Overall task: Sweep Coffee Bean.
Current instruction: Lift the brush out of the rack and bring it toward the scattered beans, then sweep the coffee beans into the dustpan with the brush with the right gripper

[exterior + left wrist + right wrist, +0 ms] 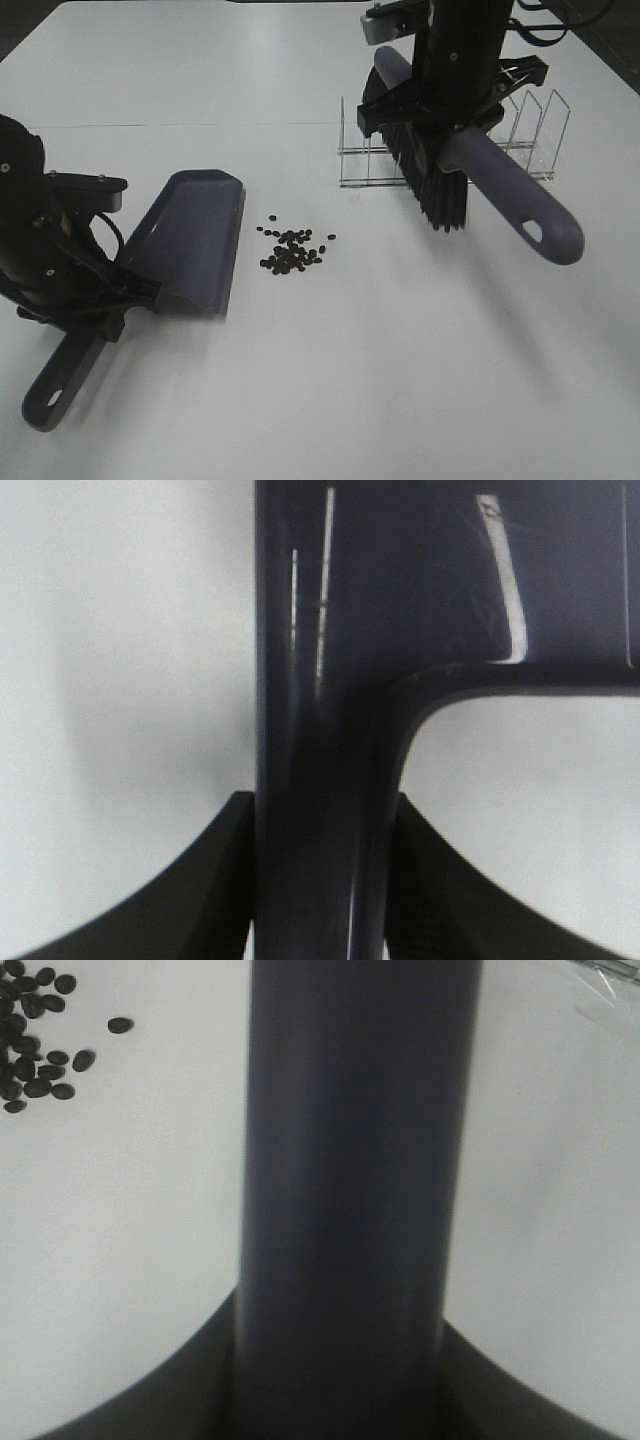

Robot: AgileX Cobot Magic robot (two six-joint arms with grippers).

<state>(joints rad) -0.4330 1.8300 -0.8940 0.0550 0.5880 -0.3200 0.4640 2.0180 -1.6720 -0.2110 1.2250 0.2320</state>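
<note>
Clamping the dustpan (pixel 195 240), the left end effector (pixel 100 315) sits near the coffee bean (pixel 292 250); the right end effector (pixel 455 135) clamps the brush (pixel 520 200).

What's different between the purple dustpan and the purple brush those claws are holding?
The dustpan is a wide flat scoop; the brush is a long handle with black bristles. The dustpan lies on the table, left of the coffee beans; the brush is held slanted, bristles down, right of them. The left claw grips the dustpan, the right claw the brush. Both are purple with a hole in the handle.
</note>
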